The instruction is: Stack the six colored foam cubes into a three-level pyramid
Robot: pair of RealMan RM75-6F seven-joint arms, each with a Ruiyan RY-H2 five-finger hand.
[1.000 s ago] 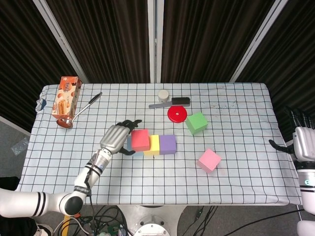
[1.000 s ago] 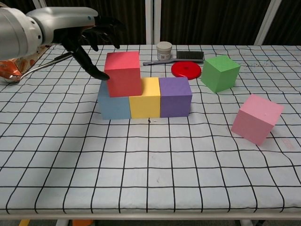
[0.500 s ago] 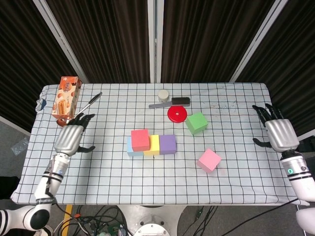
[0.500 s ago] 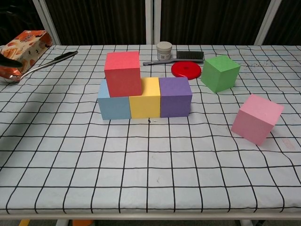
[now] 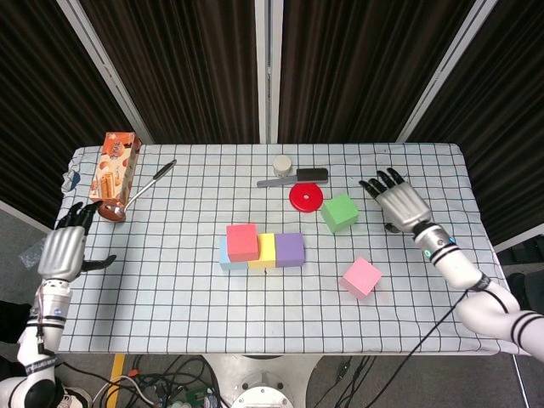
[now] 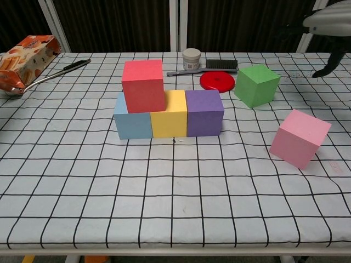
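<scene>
Half-built pyramid on the checked worktop (image 6: 175, 208), seen from nearest to farthest. Closest to the robot lies the pink cube (image 6: 299, 138), turned at an angle and well apart from the rest, waiting its turn. Behind it stands the base row, blue cube (image 6: 130, 121), yellow cube (image 6: 169, 114) and purple cube (image 6: 204, 112) pressed side to side so they can bear a second level. The red cube (image 6: 143, 85) sits on top, straddling the blue and yellow joint, though it leans more over the blue; that offset is what a pyramid course needs. The green cube (image 6: 256, 84) rests alone just right of the row, beside a red disc (image 6: 217, 80). Farther back are a small jar (image 6: 191, 57), a brush (image 6: 211, 66), a ladle (image 6: 46, 77) and a snack box (image 6: 24, 56).

The right robot hand (image 5: 398, 204) hovers just beside the green cube, fingers spread and holding nothing, likely to take it for the second level. The left robot hand (image 5: 62, 252) hangs at the worktop's left edge, also empty with fingers apart.

A second ago the left robot hand was at the red cube; it has since let go and pulled back to the edge, while the right has come in from the far right side toward the green cube. The cubes have not moved.
</scene>
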